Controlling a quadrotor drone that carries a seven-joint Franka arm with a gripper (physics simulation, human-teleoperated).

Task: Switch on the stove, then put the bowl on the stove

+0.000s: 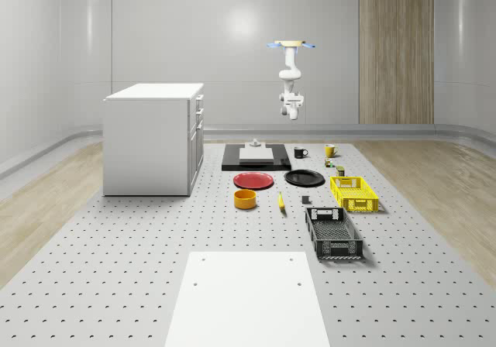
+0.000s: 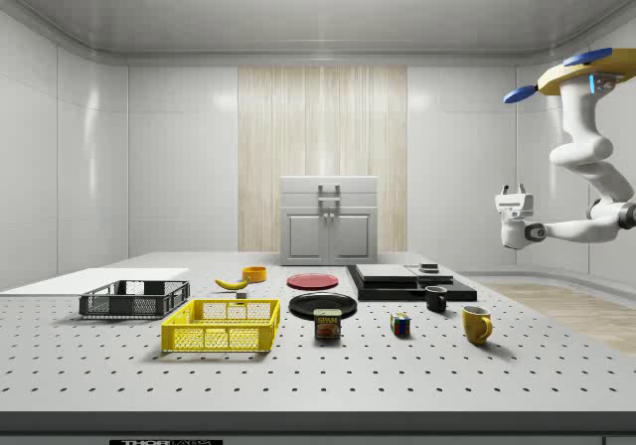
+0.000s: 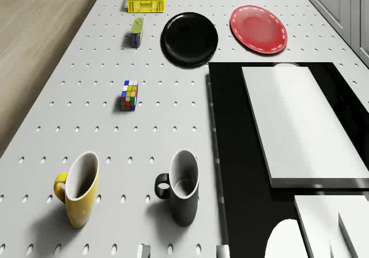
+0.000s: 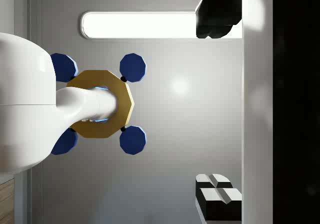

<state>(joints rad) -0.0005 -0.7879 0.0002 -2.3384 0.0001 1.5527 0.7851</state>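
I hover high above the far end of the table, my gripper (image 2: 515, 193) raised well over the black stove (image 1: 256, 158); I cannot tell whether my fingers are parted or closed. The orange bowl (image 1: 246, 199) sits on the table beside the red plate (image 1: 254, 180)

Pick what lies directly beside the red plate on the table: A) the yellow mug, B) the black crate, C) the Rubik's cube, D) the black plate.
D: in the drone view the black plate lies right next to the red plate, with the others farther off.
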